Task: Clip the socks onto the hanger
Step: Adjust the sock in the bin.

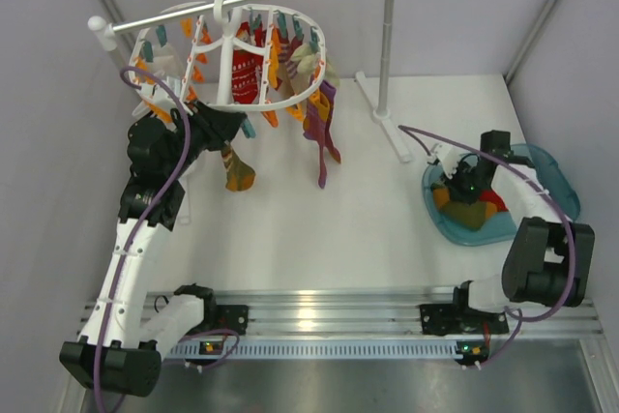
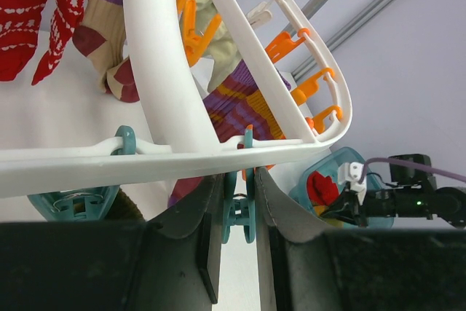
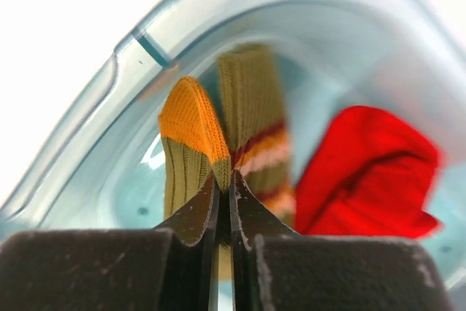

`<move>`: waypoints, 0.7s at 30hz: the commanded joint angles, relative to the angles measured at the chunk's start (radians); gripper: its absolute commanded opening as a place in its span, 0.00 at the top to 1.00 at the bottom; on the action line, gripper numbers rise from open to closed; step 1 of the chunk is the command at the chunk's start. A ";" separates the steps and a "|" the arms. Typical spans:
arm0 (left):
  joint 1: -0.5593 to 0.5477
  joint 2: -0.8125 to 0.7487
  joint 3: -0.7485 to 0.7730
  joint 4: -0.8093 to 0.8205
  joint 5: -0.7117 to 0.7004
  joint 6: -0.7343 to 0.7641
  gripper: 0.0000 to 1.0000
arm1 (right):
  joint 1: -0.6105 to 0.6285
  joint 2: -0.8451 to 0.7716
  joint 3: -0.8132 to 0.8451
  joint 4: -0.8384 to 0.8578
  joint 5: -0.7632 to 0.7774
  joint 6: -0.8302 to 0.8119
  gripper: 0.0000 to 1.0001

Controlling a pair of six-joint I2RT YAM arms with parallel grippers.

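- Two arms, and both grippers are clamped on something.
- Left gripper point(image 2: 238, 180) is up at the near-left rim of the big white plastic oval hanger point(image 2: 160, 71). Its fingers are closed in on a small teal plastic clip point(image 2: 239, 218) dangling under that rim, one finger touching each side.
- One olive-green, orange and brown striped sock point(image 1: 237, 171) hangs just below the hanger's near edge, right beside the left gripper.
- Some long purple socks point(image 1: 322, 131) hang off the hanger's right side.
- Thin white rod-and-pole stand point(image 1: 387, 45) carries the hanger, and its upright is just right of it.
- Well to the right of the hanger, a translucent teal plastic tray point(image 1: 563, 179) lies on the white table point(image 1: 319, 229).
- Right gripper point(image 3: 224, 183) is down in that tray, fingers squeezed together on the knit of an olive-green sock with an orange toe point(image 3: 189, 136). Can't tell if that's one folded sock or two.
- Crumpled red fabric point(image 3: 364, 172) also lies in the tray, beside the pinched sock on the side away from the hanger.
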 commanded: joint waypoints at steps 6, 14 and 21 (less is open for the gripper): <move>0.008 -0.015 0.001 0.009 -0.002 0.006 0.99 | -0.179 -0.041 0.304 -0.299 -0.274 -0.009 1.00; 0.008 -0.012 -0.009 0.019 -0.002 -0.002 0.99 | -0.400 0.321 0.581 -0.591 -0.461 -0.003 1.00; 0.008 -0.017 -0.012 0.005 -0.011 0.011 0.99 | -0.414 -0.011 0.265 0.158 -0.256 0.276 1.00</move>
